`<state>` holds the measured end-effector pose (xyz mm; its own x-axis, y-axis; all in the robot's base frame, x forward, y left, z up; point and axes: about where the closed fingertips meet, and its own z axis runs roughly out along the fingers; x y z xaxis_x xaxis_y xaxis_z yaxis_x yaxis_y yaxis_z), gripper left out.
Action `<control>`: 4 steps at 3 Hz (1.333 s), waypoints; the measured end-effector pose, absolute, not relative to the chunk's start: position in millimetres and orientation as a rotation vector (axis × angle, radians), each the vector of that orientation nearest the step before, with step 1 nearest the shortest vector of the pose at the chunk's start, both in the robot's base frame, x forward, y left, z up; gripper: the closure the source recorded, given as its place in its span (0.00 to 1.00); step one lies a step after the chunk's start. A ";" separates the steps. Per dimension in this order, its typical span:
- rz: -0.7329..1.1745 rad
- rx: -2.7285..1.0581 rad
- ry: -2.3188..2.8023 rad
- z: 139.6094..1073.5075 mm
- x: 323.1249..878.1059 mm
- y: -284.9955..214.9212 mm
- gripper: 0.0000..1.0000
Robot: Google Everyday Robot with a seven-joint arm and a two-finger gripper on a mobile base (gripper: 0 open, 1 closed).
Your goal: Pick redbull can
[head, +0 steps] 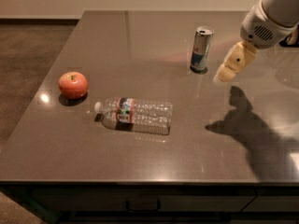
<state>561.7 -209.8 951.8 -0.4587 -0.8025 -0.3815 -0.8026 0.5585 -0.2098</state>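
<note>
The redbull can [201,49] stands upright on the dark table [140,162], at the back right of centre. It is slim, silver and blue, with a shiny top rim. My gripper [224,73] hangs from the white arm that comes in from the upper right. It sits just to the right of the can, a little lower in the view, and does not touch it. It holds nothing.
A clear plastic bottle [135,115] lies on its side in the middle of the table. A red apple [73,84] sits at the left. The arm's shadow [252,129] falls on the right part of the table.
</note>
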 end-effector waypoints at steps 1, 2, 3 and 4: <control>0.035 -1.164 2.364 943.4 591.9 -216.6 0.00; 0.057 -1.070 2.355 932.8 618.9 -217.8 0.00; 0.088 -0.972 2.356 923.7 644.7 -218.6 0.00; 0.102 -0.912 2.338 921.8 669.5 -214.3 0.00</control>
<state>669.5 -214.3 921.8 -0.5698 -0.5875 -0.5745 -0.6352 0.7585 -0.1456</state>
